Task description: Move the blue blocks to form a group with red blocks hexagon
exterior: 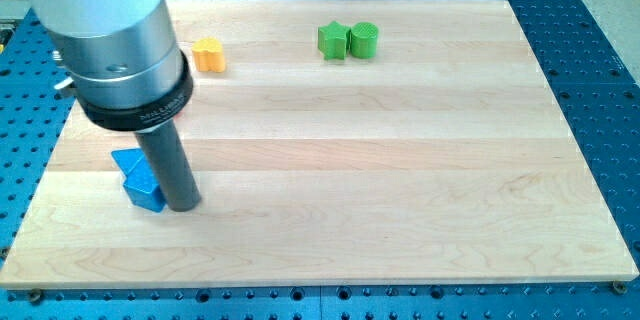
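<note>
Two blue blocks sit together at the view's lower left: a blue triangle [127,161] and, just below it, a blue block [143,193] of unclear shape. My tip [183,205] rests on the board touching the right side of the lower blue block. The rod and the arm's grey body hide the board above and left of the blue blocks. Only a sliver of a red block shows, at the right edge of the arm's body.
An orange block [208,54] lies at the view's upper left, beside the arm's body. A green star [332,40] and a green cylinder [364,39] sit touching each other near the view's top centre. The wooden board [400,180] lies on a blue perforated table.
</note>
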